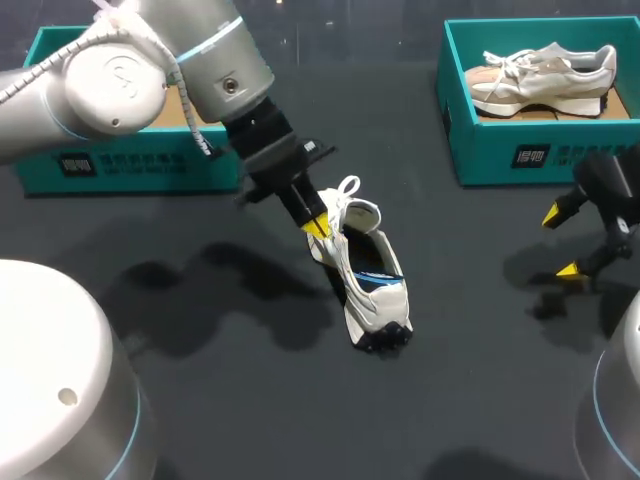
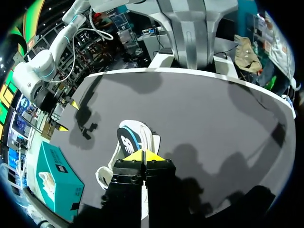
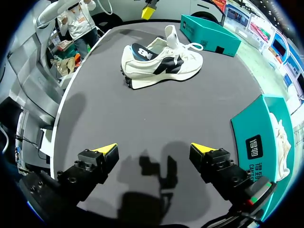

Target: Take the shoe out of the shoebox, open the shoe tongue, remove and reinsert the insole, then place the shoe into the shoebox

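Observation:
A white shoe with black and blue trim stands upright mid-table, outside both boxes. Its tongue is raised, and a dark insole shows at the heel opening. My left gripper is shut, its yellow tips in the air above the shoe. From its own wrist, the left gripper hangs just over the shoe; nothing is clearly pinched. My right gripper stands open near the table's right side, far from the shoe, with nothing between its fingers.
A teal shoebox at the back right holds a second, beige shoe. Another teal shoebox stands at the back left, partly hidden by my left arm. Bare dark tabletop lies between the shoe and my right gripper.

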